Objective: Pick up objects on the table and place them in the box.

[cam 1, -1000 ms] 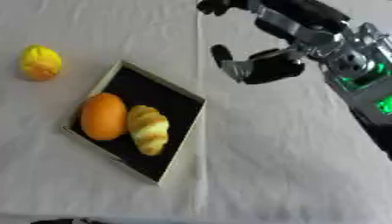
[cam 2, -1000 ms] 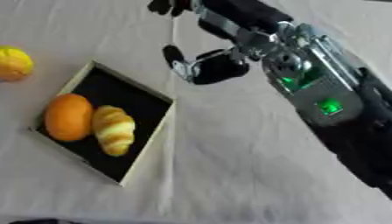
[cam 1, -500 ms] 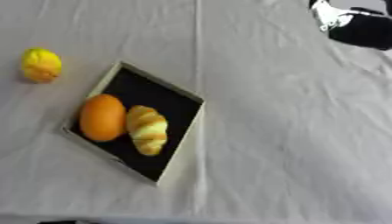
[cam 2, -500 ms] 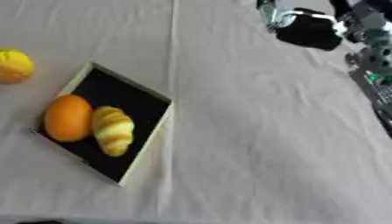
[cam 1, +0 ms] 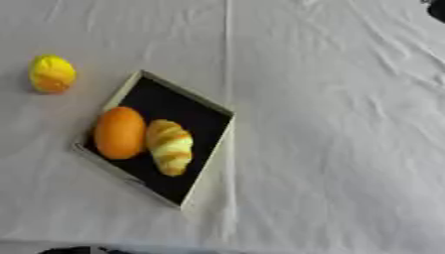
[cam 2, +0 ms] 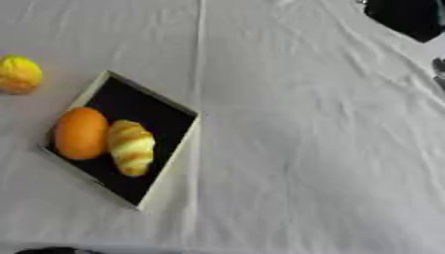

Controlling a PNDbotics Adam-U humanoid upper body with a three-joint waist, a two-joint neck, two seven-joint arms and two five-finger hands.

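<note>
A shallow box (cam 1: 204, 171) with a black inside and pale rim lies askew on the white cloth, left of centre. Inside it an orange (cam 1: 119, 132) lies beside a yellow striped croissant (cam 1: 170, 147). A yellow, lemon-like fruit (cam 1: 52, 74) sits on the cloth outside the box, up and to the left of it. My right hand (cam 2: 405, 18) shows only as a dark shape in the upper right corner, far from the box and the fruit. The left hand is not visible.
A white, creased tablecloth (cam 1: 330, 149) covers the whole table. A small dark shape (cam 2: 48, 250) pokes in at the bottom left edge.
My right arm has pulled back up and to the right, from above the box's upper right side to the picture's corner. The box, its contents and the yellow fruit have stayed put.
</note>
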